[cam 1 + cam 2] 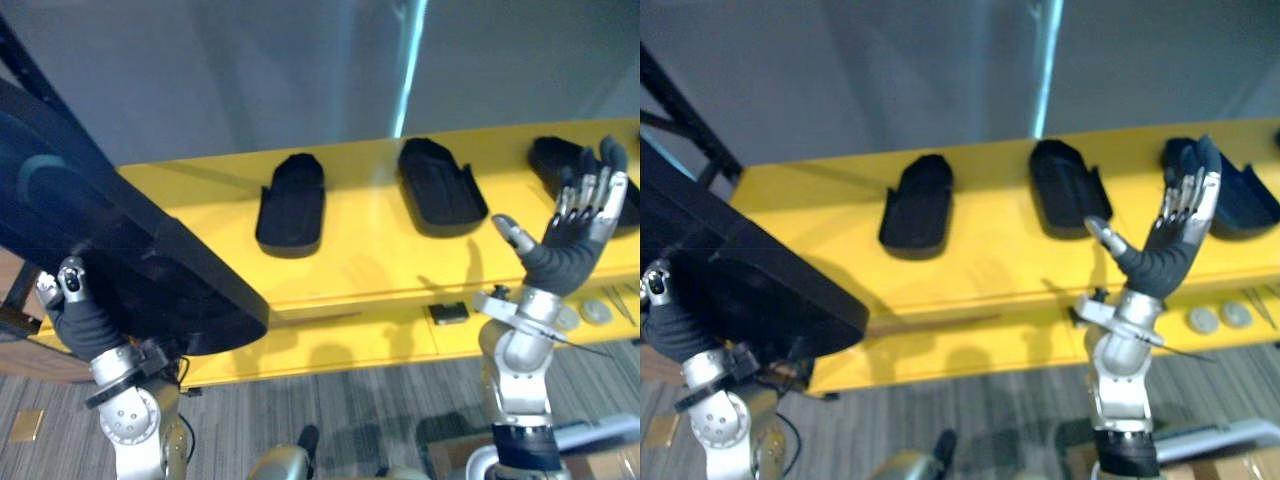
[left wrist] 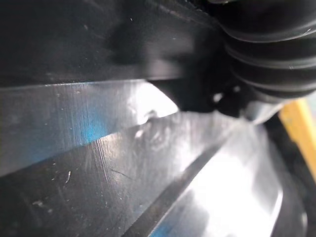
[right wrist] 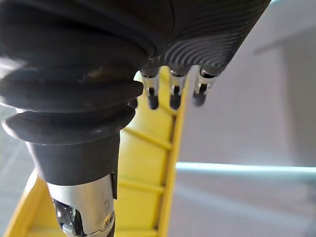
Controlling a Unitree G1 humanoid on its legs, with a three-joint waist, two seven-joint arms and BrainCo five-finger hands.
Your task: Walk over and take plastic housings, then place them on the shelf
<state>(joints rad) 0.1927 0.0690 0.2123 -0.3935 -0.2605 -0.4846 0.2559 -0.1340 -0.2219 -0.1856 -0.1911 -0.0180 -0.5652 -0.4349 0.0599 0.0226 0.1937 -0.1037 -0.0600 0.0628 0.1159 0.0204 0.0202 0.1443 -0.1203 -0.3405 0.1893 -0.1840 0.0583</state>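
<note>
Holds right hand [image 1: 572, 245] raised, fingers spread and empty, near rightmost of three housings [image 1: 291, 205] lying apart on shelf [image 1: 370, 255]. Props big black housing [image 1: 120, 250] at left on left hand [image 1: 76, 315]; cannot tell grip.

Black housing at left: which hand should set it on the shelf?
Left. The left hand is against that housing, which overhangs the shelf's bare left end; the open right hand is raised by the rightmost housing.
</note>
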